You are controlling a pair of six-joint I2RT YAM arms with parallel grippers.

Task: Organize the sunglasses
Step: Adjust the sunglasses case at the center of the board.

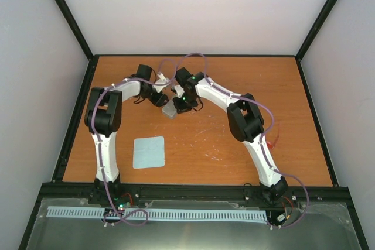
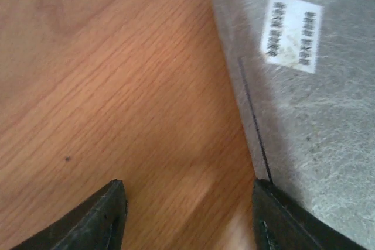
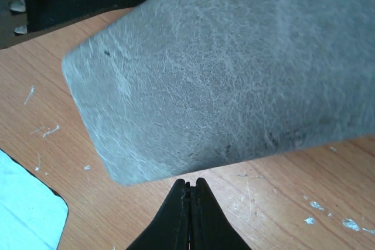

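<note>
We find the left gripper [image 2: 190, 206] open, its jaws spread over bare table [image 2: 117, 86], with one finger [image 2: 281, 221] at the edge of the grey case [image 2: 316, 121]; contact cannot be confirmed. The right gripper [image 3: 188, 190] is closed on nothing, its fingertips pressed together just beside the case's edge, and the cloth [image 3: 23, 212] lies to its left. The sunglasses [image 1: 271, 140] lie well apart from both grippers, to the right of the right gripper and nearer the bases, just beside the right arm [image 1: 252, 122] and partly hidden by it.
</note>
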